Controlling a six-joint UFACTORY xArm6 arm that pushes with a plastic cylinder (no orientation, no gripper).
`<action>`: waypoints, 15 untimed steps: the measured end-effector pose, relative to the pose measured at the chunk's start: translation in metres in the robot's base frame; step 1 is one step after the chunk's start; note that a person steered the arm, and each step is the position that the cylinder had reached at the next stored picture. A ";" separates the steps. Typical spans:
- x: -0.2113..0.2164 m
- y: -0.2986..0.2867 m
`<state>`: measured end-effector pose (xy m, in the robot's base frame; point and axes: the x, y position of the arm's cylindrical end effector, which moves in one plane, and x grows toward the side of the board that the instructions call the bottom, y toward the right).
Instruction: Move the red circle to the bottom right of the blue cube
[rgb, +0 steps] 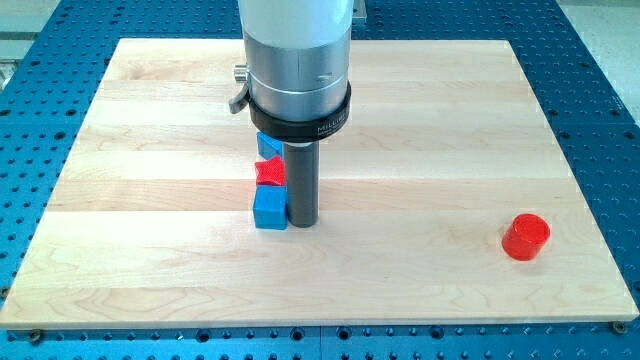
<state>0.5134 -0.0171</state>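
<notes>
The red circle (525, 237) is a short red cylinder lying near the view's right edge, low on the wooden board (150, 200). The blue cube (269, 209) sits left of centre. My tip (302, 221) stands right against the blue cube's right side, far to the left of the red circle. A red star-shaped block (269, 172) sits just above the blue cube, touching it. Another blue block (267, 146) shows above the red star, mostly hidden behind the arm's body.
The arm's thick grey and white body (297, 60) hangs over the board's upper middle and hides what lies behind it. The board rests on a blue perforated table (600, 60).
</notes>
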 end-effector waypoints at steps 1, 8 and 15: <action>0.000 0.059; 0.020 0.121; 0.040 0.070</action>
<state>0.5532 0.0527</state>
